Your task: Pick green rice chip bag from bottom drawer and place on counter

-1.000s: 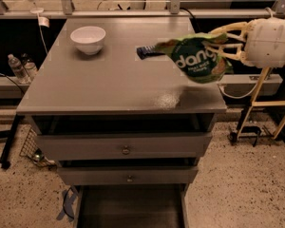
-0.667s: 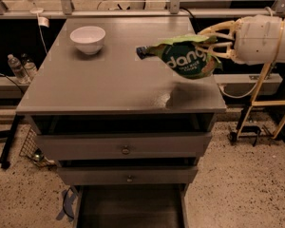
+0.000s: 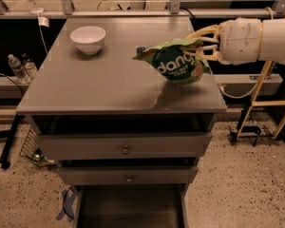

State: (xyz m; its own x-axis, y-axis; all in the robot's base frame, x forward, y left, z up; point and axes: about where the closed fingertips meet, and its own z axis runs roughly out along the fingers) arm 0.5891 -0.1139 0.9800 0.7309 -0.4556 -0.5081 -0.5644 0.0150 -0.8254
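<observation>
Carried leftward and a little lower than a second ago: green rice chip bag [image 3: 178, 63], now further in over the counter [image 3: 99, 84]; white arm [image 3: 256, 41] likewise reaching further in from the right; bowl and drawers as before.

Broad grey counter across the middle of the view, smooth and faintly glossy, with a pale patch of reflection below the bag; beneath it two knobbed drawers [image 3: 126, 146]; lowest of all, bottom drawer [image 3: 130, 207] pulled out toward the camera, dark inside, cut off by the lower edge of the view.

Thick white arm entering level from the right edge above counter height; at its end the gripper [image 3: 195, 51], right at the counter's right edge, pale fingers [image 3: 204, 31] clamped around the right side of the bag.

Bag held out to the left of the gripper, dark green round panel and white lettering facing the camera, crimped end pointing left toward the bowl; over the right rear part of the counter, well apart from the bottom drawer; cannot tell whether its lower edge touches the surface or hangs just above.

White bowl [image 3: 88, 38] upright on the left rear of the counter, well apart from the bag; two water bottles [image 3: 18, 66] standing off to the left, below counter level.
</observation>
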